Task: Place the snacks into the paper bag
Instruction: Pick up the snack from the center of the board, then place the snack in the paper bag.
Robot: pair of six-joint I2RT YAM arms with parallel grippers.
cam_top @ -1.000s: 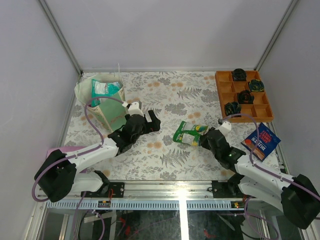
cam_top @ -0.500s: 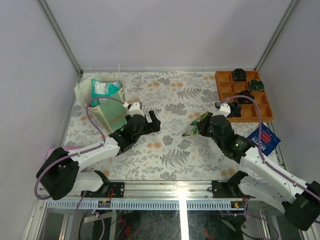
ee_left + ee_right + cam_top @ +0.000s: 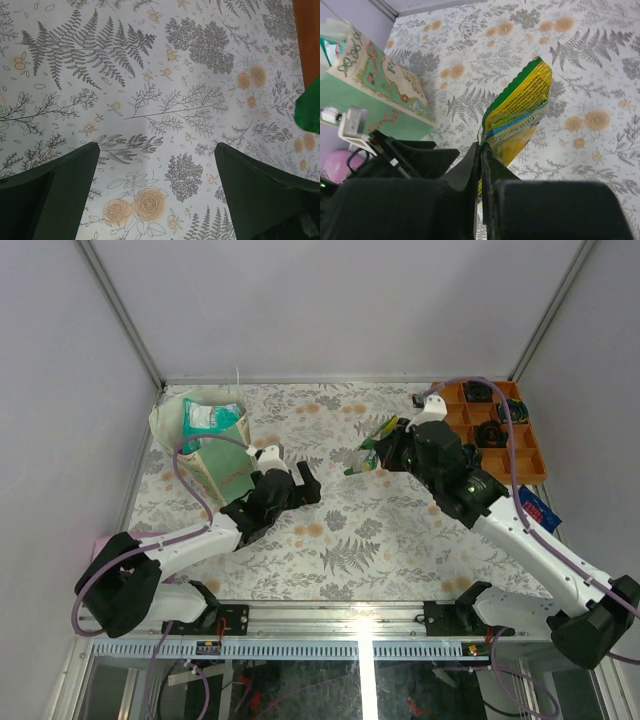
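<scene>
My right gripper is shut on a green and yellow sweets packet, which hangs above the middle of the floral table. In the right wrist view the packet sticks up from the pinched jaws of my right gripper. The paper bag stands at the far left, its mouth facing up, with a white-teal packet inside. My left gripper hovers open just right of the bag, and nothing lies between its fingers. A blue crisp bag lies at the right, mostly hidden by my right arm.
An orange compartment tray with dark round objects sits at the far right. A pink item pokes out at the left table edge. The left gripper's open fingers lie between the held packet and the paper bag.
My right arm has lifted the sweets packet off the table and carried it up and away from the near edge. The left arm has barely moved.
</scene>
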